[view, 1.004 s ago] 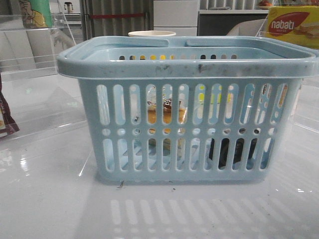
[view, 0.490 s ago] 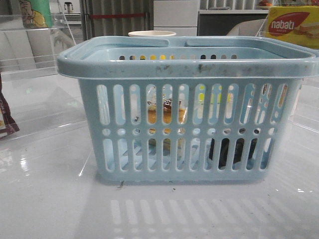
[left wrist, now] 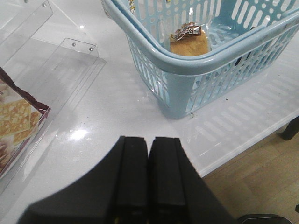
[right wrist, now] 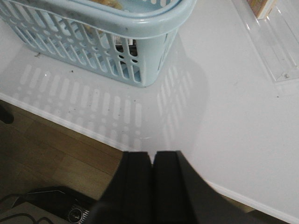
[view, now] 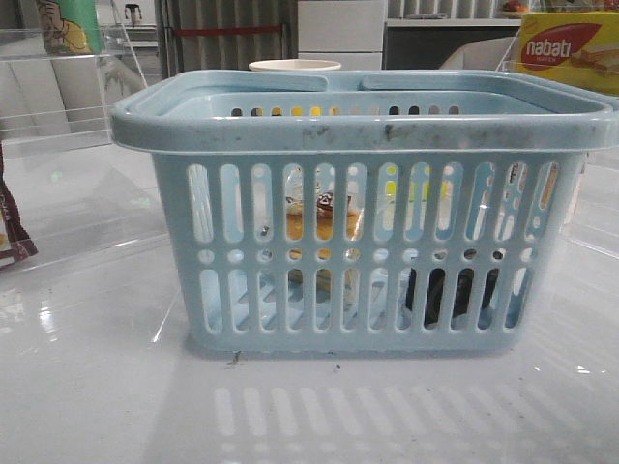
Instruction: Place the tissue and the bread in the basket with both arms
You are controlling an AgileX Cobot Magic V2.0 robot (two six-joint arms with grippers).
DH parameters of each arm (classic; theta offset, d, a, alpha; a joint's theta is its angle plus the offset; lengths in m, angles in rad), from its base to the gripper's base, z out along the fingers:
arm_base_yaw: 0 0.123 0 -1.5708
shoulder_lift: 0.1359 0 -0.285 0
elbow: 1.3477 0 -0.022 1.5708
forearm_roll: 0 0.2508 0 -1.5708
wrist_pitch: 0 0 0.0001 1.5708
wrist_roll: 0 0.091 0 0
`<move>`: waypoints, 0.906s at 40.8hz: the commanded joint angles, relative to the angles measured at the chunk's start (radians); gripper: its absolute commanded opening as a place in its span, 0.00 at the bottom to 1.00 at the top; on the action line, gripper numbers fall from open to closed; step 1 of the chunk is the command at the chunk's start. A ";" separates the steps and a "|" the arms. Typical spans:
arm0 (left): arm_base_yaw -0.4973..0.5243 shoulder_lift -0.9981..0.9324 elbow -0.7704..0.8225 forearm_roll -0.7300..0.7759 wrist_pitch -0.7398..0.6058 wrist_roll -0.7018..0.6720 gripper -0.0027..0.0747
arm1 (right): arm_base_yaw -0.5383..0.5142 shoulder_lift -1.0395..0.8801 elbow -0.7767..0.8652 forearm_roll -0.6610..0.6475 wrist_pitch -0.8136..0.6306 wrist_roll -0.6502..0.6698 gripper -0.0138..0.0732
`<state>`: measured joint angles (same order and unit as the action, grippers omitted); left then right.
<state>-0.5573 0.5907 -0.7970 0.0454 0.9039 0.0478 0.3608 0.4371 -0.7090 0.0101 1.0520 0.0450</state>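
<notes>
The light-blue basket (view: 368, 135) fills the middle of the front view. Inside it, through the slots, I see the bread (view: 324, 222) leaning upright and the dark tissue (view: 450, 290) pack low on the right. The left wrist view shows the bread (left wrist: 189, 43) in its clear wrap inside the basket (left wrist: 196, 65). The tissue (right wrist: 125, 49) shows dark behind the slots of the basket (right wrist: 140, 28) in the right wrist view. My left gripper (left wrist: 149, 139) is shut and empty above the table's near edge, apart from the basket. My right gripper (right wrist: 152, 153) is shut and empty over the table's front edge.
A yellow-and-red nabati box (view: 569, 50) stands at the back right. A dark brown-red packet (left wrist: 16, 121) lies in a clear acrylic tray (left wrist: 74, 60) on the left. Another clear tray (right wrist: 271, 42) sits to the right. A white cup rim (view: 295, 66) shows behind the basket.
</notes>
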 commanded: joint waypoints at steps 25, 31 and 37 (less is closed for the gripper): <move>0.394 -0.415 0.560 -0.036 -0.749 -0.009 0.15 | -0.003 0.007 -0.023 -0.010 -0.059 -0.003 0.22; 0.478 -0.538 0.699 -0.077 -0.829 -0.009 0.15 | -0.003 0.007 -0.023 -0.010 -0.059 -0.003 0.22; 0.505 -0.585 0.770 -0.082 -0.861 -0.009 0.15 | -0.003 0.007 -0.023 -0.010 -0.059 -0.003 0.22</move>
<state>-0.0616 0.0128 -0.0268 -0.0200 0.1672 0.0478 0.3608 0.4371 -0.7090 0.0101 1.0543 0.0464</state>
